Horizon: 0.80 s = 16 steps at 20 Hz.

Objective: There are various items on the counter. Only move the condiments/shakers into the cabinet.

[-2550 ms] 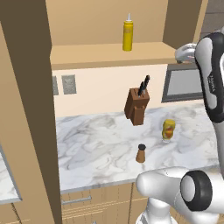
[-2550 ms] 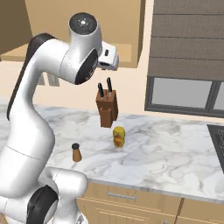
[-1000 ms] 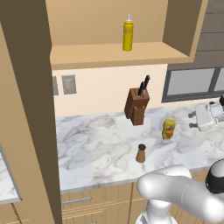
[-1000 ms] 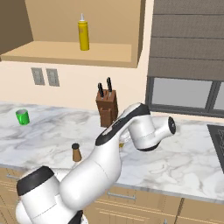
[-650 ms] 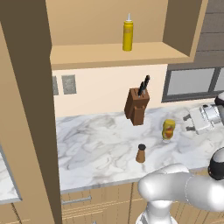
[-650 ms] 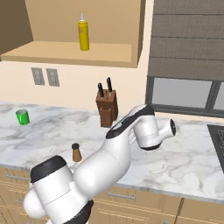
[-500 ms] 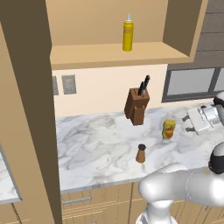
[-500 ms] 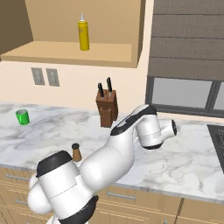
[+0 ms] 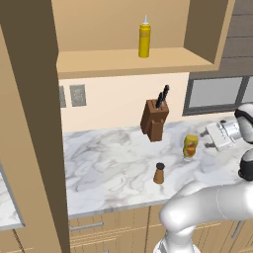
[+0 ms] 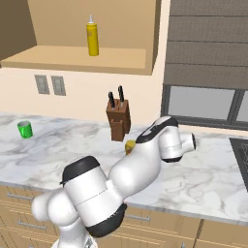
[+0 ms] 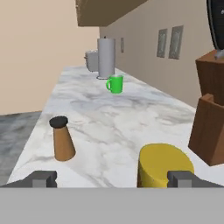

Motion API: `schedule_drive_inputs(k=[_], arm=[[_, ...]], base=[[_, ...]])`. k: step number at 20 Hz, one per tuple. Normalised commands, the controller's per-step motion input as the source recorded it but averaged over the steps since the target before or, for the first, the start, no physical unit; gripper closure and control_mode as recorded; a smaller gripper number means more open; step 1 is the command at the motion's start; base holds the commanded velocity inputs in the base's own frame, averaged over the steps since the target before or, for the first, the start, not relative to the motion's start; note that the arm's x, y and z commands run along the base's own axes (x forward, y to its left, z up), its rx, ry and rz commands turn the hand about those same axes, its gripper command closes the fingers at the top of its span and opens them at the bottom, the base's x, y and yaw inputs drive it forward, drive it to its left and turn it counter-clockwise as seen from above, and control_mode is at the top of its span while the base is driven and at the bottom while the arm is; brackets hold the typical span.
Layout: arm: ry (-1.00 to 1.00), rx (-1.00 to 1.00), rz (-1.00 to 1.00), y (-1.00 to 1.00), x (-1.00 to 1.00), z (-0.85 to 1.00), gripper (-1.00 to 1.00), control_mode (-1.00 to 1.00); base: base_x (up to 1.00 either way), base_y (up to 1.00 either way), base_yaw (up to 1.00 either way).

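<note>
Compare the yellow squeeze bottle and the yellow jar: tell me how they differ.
The squeeze bottle stands on the cabinet shelf; the yellow jar stands on the counter. The bottle is tall and slim with a white nozzle; the jar is short and squat. The gripper is level with the jar, well below the bottle. Both are yellow and upright.

No readable text, labels, brands or numbers on anything in view

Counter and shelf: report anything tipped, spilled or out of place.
Nothing stands out. The squeeze bottle stands upright in the cabinet; the jar, shaker and knife block stand upright on the counter.
</note>
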Motion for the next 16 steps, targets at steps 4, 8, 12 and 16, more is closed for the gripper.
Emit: schedule_drive_inputs(k=[4,8,12,16], arm=[[0.00,0.02,0.00,0.00,0.35,-0.26,-1.00,-1.00],[0.00,0.02,0.00,0.00,0.37,-0.26,-1.00,-1.00],[0.00,0.01,0.00,-0.01,0.30,-0.23,-1.00,-1.00],[0.00,0.00,0.00,0.00,0.03,-0.17,-1.00,-1.00]], base=[[0.00,0.00,0.00],[0.00,0.00,0.00],[0.00,0.00,0.00],[0.00,0.00,0.00]])
